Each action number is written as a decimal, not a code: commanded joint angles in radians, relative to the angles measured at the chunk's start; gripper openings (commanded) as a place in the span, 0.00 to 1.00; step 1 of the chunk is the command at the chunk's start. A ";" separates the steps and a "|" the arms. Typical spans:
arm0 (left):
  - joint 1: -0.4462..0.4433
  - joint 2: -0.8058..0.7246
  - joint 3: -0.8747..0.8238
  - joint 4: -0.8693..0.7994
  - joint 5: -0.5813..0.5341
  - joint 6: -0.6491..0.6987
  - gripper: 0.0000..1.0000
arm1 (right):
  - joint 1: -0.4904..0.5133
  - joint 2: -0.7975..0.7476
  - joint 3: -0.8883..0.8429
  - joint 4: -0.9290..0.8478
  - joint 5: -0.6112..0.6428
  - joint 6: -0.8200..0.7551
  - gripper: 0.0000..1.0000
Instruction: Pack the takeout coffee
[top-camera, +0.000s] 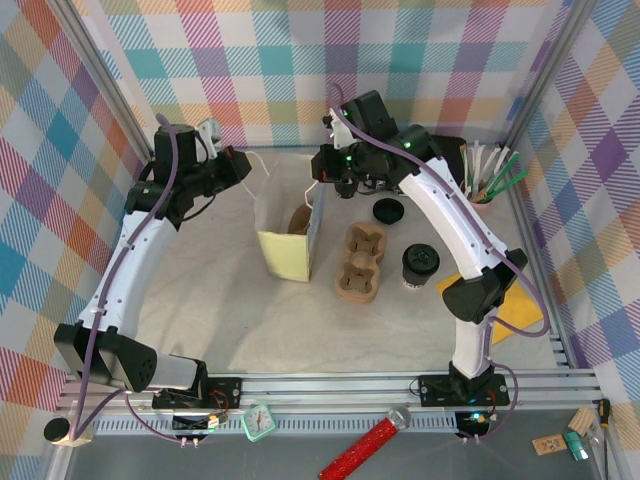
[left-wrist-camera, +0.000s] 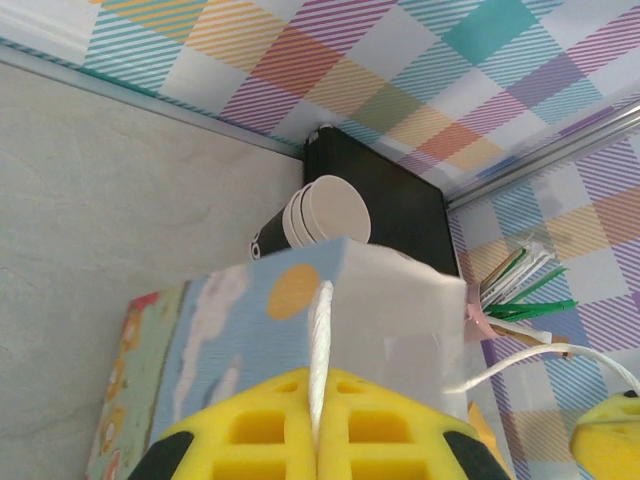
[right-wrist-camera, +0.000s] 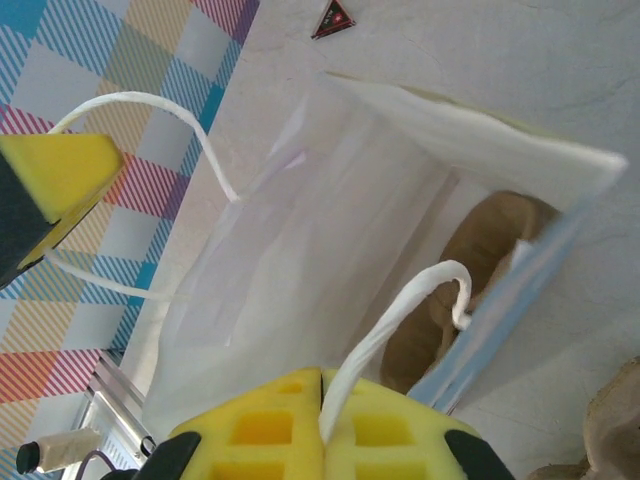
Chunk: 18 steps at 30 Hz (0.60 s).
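Pale grey tabletop (top-camera: 220, 320) bears the takeout coffee (top-camera: 420, 266) between plaid walls (top-camera: 250, 70)

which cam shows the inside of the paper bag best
Right wrist: it looks straight into the open paper bag, something brown lying inside. Top external shows the bag small, from above; left wrist shows its printed outer wall.

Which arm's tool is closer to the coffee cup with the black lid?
Right. The right tool, shut on a bag handle, is behind and left of the takeout coffee; the left tool is farther left, across the paper bag.
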 joint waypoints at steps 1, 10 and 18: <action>0.010 -0.034 0.053 0.007 0.025 -0.013 0.00 | -0.011 -0.033 -0.045 0.017 0.001 0.000 0.00; 0.002 -0.041 0.002 0.025 0.019 -0.015 0.00 | -0.013 -0.051 -0.076 0.046 -0.010 0.008 0.00; 0.002 -0.048 -0.012 0.028 0.016 -0.015 0.00 | -0.013 -0.050 -0.026 0.019 0.007 -0.004 0.00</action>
